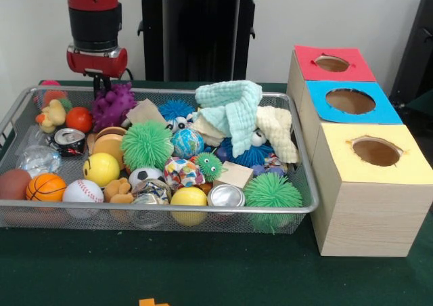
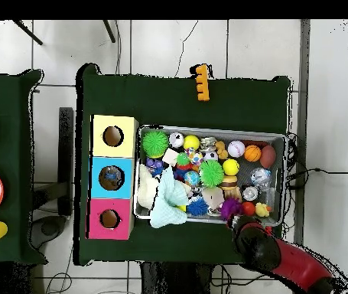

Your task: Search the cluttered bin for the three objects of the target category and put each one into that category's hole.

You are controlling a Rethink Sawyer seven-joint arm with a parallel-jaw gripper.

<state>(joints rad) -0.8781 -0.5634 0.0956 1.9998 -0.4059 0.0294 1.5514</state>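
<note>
Wire bin (image 1: 306, 184) crowded with toys, three holed boxes standing just beside it.

Balls, spiky toys, cans and cloths are filling the bin; the claw (image 1: 101, 84) is hanging over its rim behind the purple spiky toy (image 1: 114, 105), its grip impossible to tell; the green surface (image 1: 203, 272) is carrying everything.

Can't fully make out the gripper (image 1: 103, 84) fingers, they're partly tucked behind the purple spiky ball (image 1: 113, 105).
</note>
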